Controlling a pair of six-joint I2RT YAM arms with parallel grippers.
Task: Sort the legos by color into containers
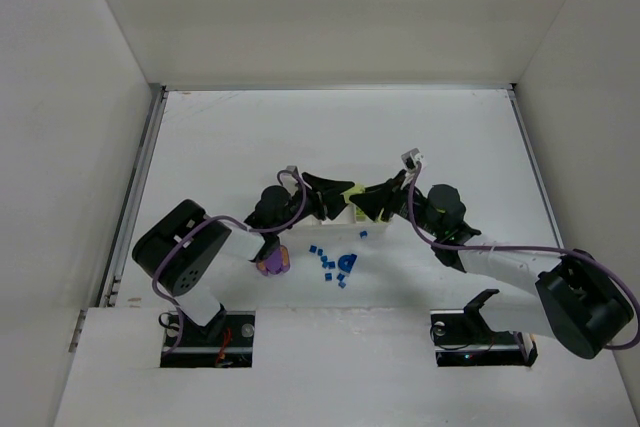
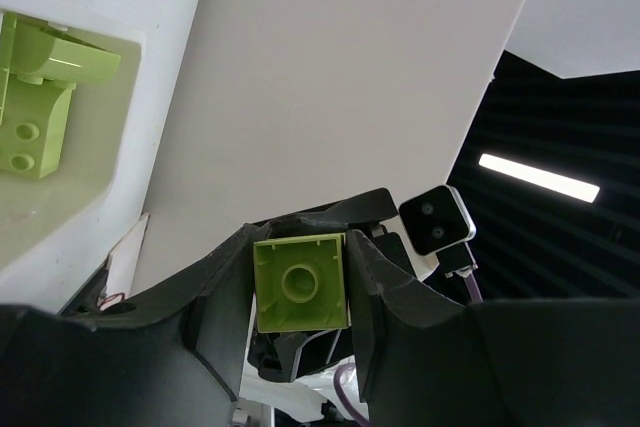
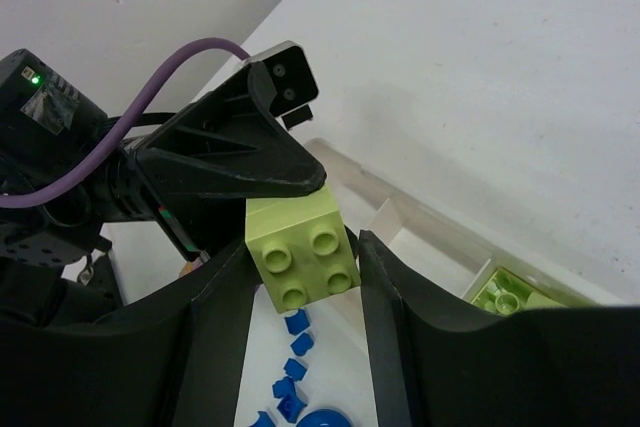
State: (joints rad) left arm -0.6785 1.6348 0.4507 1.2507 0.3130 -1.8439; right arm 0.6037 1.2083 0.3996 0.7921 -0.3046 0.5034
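Both grippers meet above the white tray (image 3: 420,209) at one yellow-green brick (image 1: 354,193). My left gripper (image 2: 300,287) is shut on this brick (image 2: 300,282), its hollow underside toward the camera. My right gripper (image 3: 303,267) closes on the same brick (image 3: 300,247) from the other side, with a finger beside each flank. Another yellow-green piece (image 3: 508,297) lies in a tray compartment and also shows in the left wrist view (image 2: 30,97). Tiny blue bricks (image 1: 327,265), a rounded blue piece (image 1: 347,262) and a purple-and-orange piece (image 1: 271,263) lie on the table.
The tray (image 2: 100,197) is mostly hidden under the grippers in the top view. White walls enclose the table on three sides. The blue bricks (image 3: 295,347) lie on the near side of the tray, between the two arms.
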